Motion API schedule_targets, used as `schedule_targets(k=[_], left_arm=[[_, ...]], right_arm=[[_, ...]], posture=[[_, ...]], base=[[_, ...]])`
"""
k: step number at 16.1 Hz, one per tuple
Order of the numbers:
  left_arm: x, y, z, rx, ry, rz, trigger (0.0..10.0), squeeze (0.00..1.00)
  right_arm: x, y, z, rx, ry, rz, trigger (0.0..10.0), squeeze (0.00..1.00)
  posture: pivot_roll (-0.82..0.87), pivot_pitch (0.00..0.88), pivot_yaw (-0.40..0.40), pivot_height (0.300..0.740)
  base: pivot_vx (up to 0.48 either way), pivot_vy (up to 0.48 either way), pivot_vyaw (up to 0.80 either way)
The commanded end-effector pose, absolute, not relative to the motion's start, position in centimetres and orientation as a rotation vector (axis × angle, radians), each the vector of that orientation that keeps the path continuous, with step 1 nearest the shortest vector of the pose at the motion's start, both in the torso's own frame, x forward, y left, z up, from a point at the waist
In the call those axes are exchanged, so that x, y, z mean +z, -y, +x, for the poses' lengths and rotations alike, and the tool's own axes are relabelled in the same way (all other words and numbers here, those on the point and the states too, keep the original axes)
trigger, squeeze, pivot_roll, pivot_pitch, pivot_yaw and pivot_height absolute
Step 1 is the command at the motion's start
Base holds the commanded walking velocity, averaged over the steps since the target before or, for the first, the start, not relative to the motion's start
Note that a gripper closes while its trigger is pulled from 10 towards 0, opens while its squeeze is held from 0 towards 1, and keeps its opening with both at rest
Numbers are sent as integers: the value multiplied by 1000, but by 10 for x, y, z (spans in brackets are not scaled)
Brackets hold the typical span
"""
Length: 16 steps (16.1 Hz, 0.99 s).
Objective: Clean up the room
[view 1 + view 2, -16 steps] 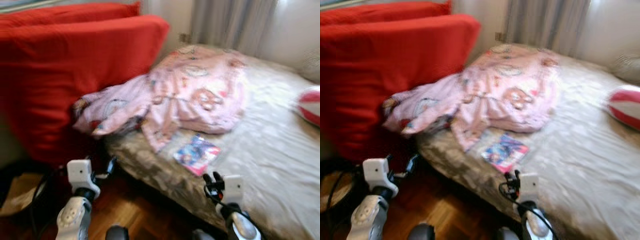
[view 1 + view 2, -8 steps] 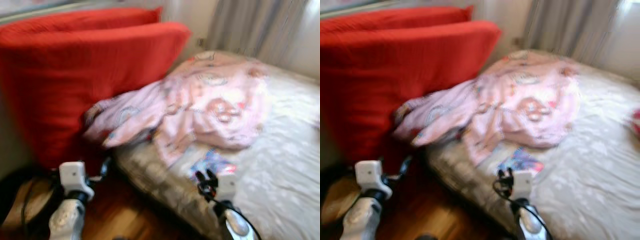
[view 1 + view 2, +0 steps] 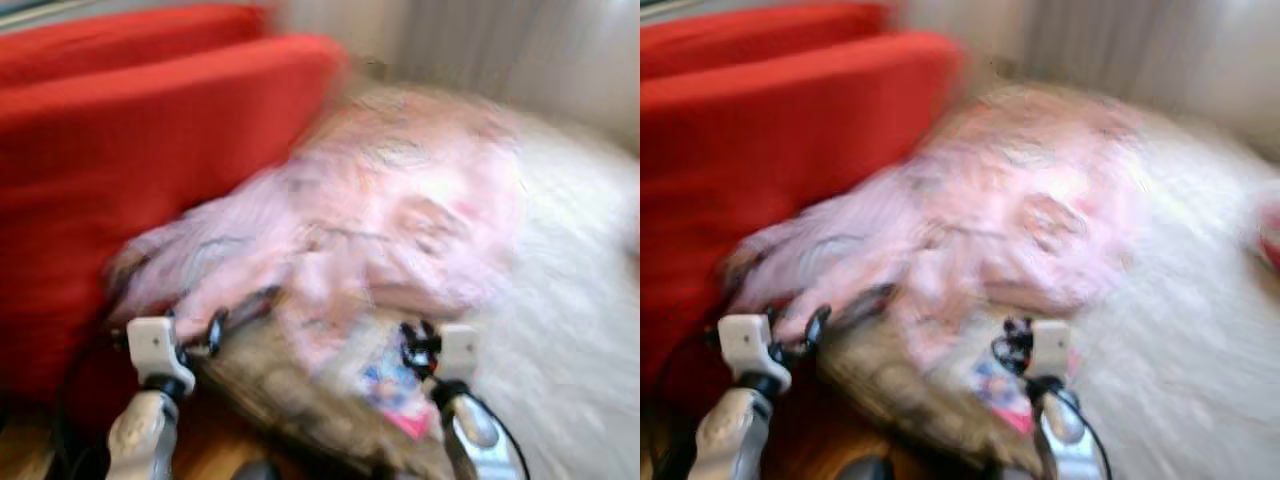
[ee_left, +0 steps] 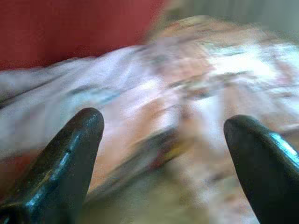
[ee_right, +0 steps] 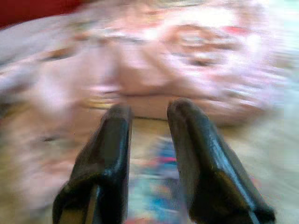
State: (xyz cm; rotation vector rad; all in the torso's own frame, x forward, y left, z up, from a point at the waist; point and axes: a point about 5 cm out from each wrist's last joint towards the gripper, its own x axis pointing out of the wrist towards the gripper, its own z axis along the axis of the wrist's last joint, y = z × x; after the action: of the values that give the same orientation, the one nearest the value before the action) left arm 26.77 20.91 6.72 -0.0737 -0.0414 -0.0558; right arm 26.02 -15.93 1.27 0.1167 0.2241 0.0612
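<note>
The picture is blurred by motion. A crumpled pink patterned blanket [image 3: 400, 220] lies across the near corner of the bed [image 3: 560, 330] and hangs over its edge towards the red cushions. A colourful booklet [image 3: 395, 385] lies on the sheet just below the blanket. My left gripper [image 3: 213, 330] is open at the bed's corner, its fingers [image 4: 79, 140] spread wide before the blanket's hanging part. My right gripper [image 3: 415, 340] hovers over the booklet [image 5: 156, 196], fingers [image 5: 187, 140] close together with nothing between them.
Big red cushions [image 3: 150, 150] stand against the bed on the left. Grey curtains [image 3: 480, 40] hang behind the bed. A red and white thing [image 3: 1270, 235] shows at the right edge. Wooden floor [image 3: 200, 450] lies below the bed's corner.
The camera has moved and the picture has grown more blurred. The bed and blanket now look closer. Both grippers stand nearer the bed's edge, the right one over the booklet.
</note>
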Motion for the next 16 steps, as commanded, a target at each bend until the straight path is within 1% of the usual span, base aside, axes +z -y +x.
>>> schedule_targets(k=[1,4,7,8,11,15,16], left_arm=[[63,-209,263,-63,21,-80,10000,0],[63,-210,262,-69,21,-81,10000,0],[63,-208,262,-75,18,-81,10000,0],[63,-208,262,-81,15,-79,10000,0],[63,-207,261,-89,12,-77,10000,0],[63,-205,262,-93,8,-80,10000,0],[64,-204,261,-94,8,-82,10000,0]], right_arm=[[4,168,254,-4,-259,140,10000,0],[5,173,259,-64,-259,127,10000,0],[-1,173,257,-59,-288,117,10000,0],[-4,172,258,-48,-315,121,10000,0],[-1,165,259,3,-281,121,10000,0],[-5,159,262,9,-312,121,10000,0],[-7,162,265,-33,-341,148,10000,0]], posture=[[26,52,-47,645],[26,58,-44,645],[29,64,-39,645],[29,64,-39,640],[29,69,-37,600],[38,77,-35,600],[46,84,-29,600]], base=[[0,0,0],[0,0,0],[0,0,0],[0,0,0],[0,0,0],[0,0,0],[0,0,0]])
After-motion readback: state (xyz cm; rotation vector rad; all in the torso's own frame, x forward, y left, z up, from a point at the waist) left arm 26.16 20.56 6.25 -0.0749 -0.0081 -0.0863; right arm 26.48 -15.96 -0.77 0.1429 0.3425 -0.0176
